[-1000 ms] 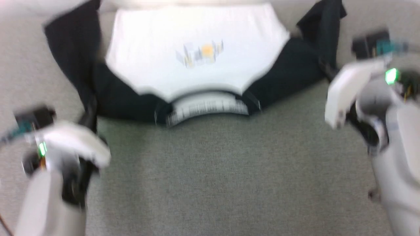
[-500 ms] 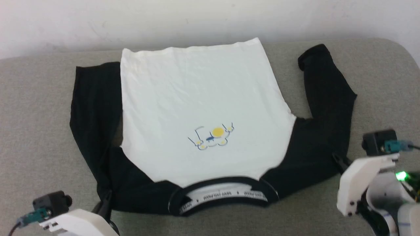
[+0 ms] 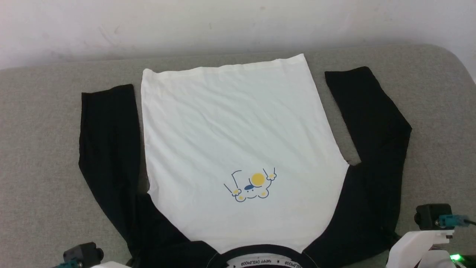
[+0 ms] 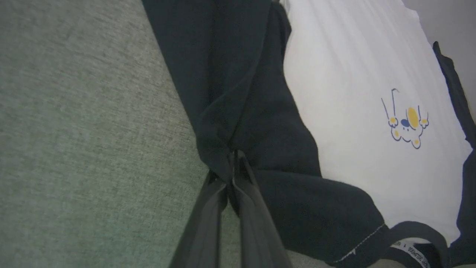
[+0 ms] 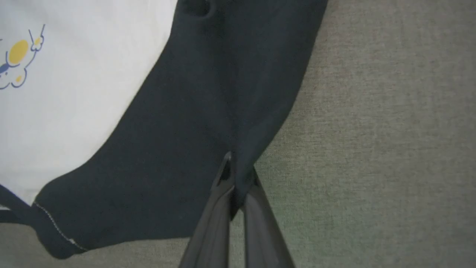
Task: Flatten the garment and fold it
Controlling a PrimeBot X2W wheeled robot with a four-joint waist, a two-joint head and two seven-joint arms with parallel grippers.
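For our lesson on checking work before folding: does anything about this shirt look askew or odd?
Little stands out. The garment lies flat, print up. The sleeve on the robot's right bends at the elbow, while the sleeve on its left lies straight. The fabric puckers where the left gripper and right gripper pinch the shoulders.

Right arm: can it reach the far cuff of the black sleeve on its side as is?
Likely not yet: the right gripper is shut on the black sleeve of the soft white shirt, near the shoulder. The cuff itself lies uncovered.
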